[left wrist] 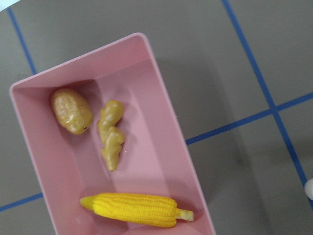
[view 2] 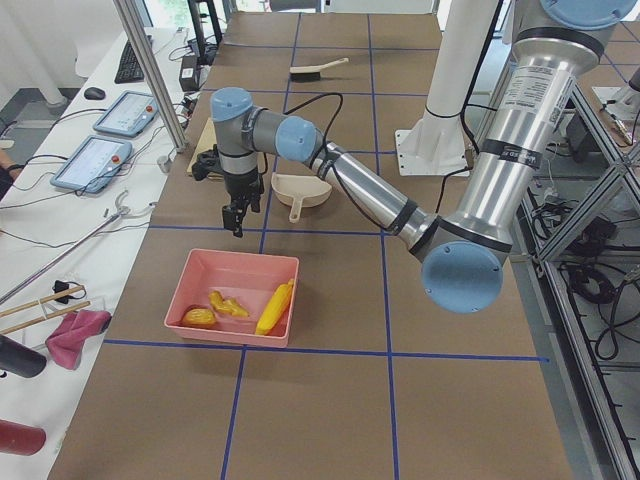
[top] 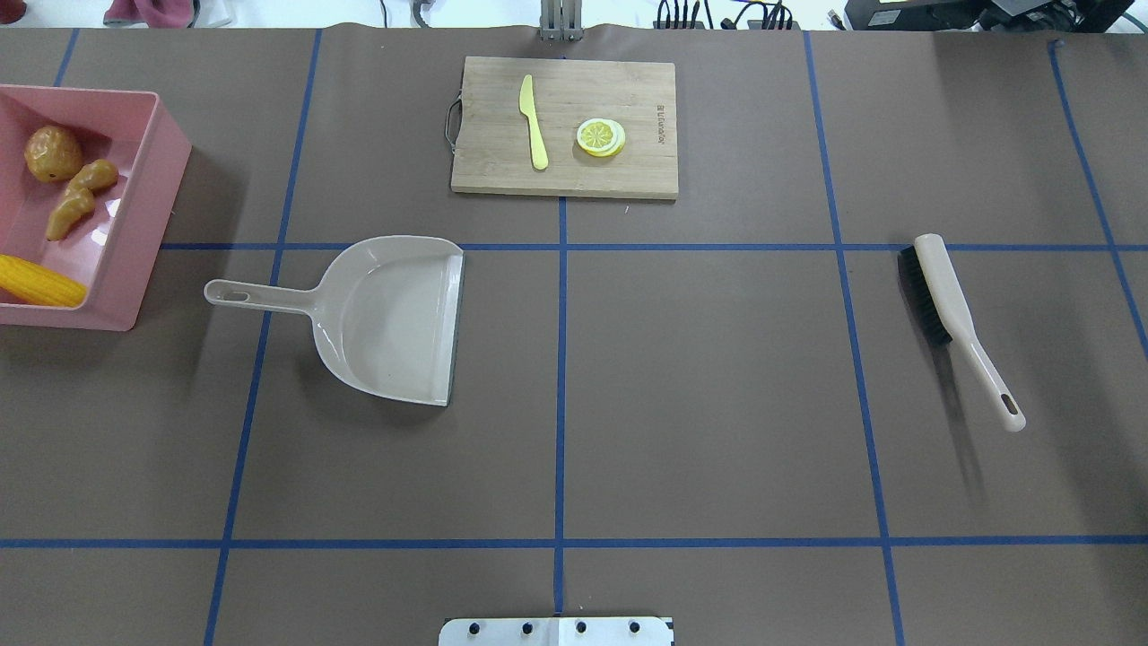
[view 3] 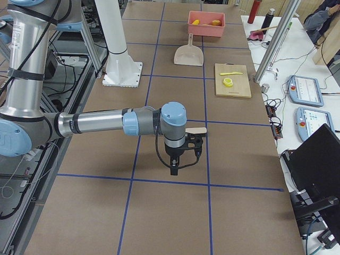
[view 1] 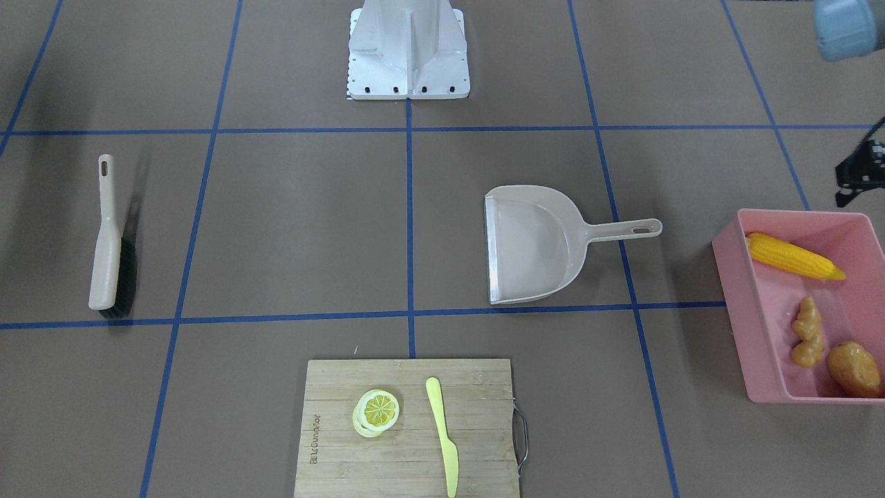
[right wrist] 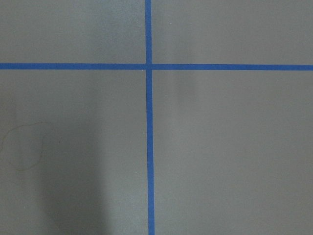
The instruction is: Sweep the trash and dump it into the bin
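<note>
Trash: all three pieces lie inside the bin (view 1: 734,318), namely the corn cob (view 1: 795,257), the ginger root (view 1: 807,332) and the potato (view 1: 854,369). I see none on the table (view 1: 311,228).
Bin: it sits at the table's end on the robot's left, near the dustpan's handle tip.
Tools: the dustpan (view 1: 532,245) lies flat and empty with its handle toward the bin. The brush (view 1: 107,242) lies well apart, on the other side.
Left end effector (view 2: 236,225): it hangs above the table just beside the bin's wall, carrying nothing. From the side view I cannot tell whether its fingers are apart or together.
Right end effector (view 3: 174,170): it hovers well above bare table near the brush, seemingly empty. Its fingers are too small to read, so I cannot tell there either.
Step in hand: by my reckoning the sweeping and dumping are done, and what remains is pulling both arms clear.
Doing it well: lift the left arm straight up before swinging it home, so nothing clips the bin's rim. Raise the right arm away from the brush handle too.
Left alone: the cutting board (view 1: 477,443), lemon slices (view 1: 377,411) and knife (view 1: 442,432).
</note>
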Controlling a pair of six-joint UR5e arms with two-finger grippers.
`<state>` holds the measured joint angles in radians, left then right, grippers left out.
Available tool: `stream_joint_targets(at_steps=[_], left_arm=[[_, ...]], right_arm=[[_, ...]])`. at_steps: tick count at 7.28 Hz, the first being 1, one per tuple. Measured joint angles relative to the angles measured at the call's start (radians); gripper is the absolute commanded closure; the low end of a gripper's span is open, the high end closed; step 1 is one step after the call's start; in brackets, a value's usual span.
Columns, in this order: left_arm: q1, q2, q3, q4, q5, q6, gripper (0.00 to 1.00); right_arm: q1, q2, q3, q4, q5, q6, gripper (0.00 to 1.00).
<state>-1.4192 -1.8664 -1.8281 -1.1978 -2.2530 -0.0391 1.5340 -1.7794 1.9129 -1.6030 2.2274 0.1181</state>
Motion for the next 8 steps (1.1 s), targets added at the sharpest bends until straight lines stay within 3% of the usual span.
stream_joint_targets(at_steps=[2, 3, 6, 8], left_arm=[[-0.177, 0.122, 0.071, 0.002, -0.144, 0.0, 0.02], [-0.228, 0.181, 0.09, 0.0, -0.17, -0.003, 0.02], [-0.259, 0.241, 0.162, -0.064, -0.18, -0.148, 0.02], [-0.232, 0.234, 0.268, -0.246, -0.174, -0.282, 0.02]], right_arm=[[0.0, 0.0, 0.0, 0.0, 0.0, 0.0, 0.0], [0.0, 0.0, 0.0, 0.0, 0.0, 0.0, 0.0], [0.0, 0.0, -0.001, 0.0, 0.0, 0.0, 0.0], [0.0, 0.0, -0.005, 0.0, 0.001, -0.001, 0.0]])
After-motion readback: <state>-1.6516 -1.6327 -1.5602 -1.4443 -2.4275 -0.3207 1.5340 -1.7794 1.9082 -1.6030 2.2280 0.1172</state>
